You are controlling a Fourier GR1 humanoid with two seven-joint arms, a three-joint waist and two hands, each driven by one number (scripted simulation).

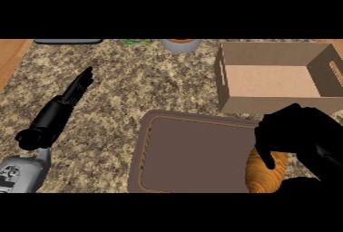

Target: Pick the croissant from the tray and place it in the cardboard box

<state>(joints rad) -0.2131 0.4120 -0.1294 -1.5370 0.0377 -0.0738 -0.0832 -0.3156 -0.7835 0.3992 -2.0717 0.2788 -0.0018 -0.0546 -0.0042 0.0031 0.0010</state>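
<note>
While the right hand [295, 131] clasps the croissant [263, 176] on the tray [191, 154] (left hand [67, 102] idle, fingers straight), lift clear before reaching the far cardboard box [264, 105].

– Where does the camera sit?
– At the robot's head. It looks steeply down on the counter [134, 95], from close.
– And the far side?
– At the upper edge; the cardboard box [268, 81] is upper right.

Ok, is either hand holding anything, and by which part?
The right hand curls round the upper end of the golden-brown croissant. The left hand holds nothing.
</note>
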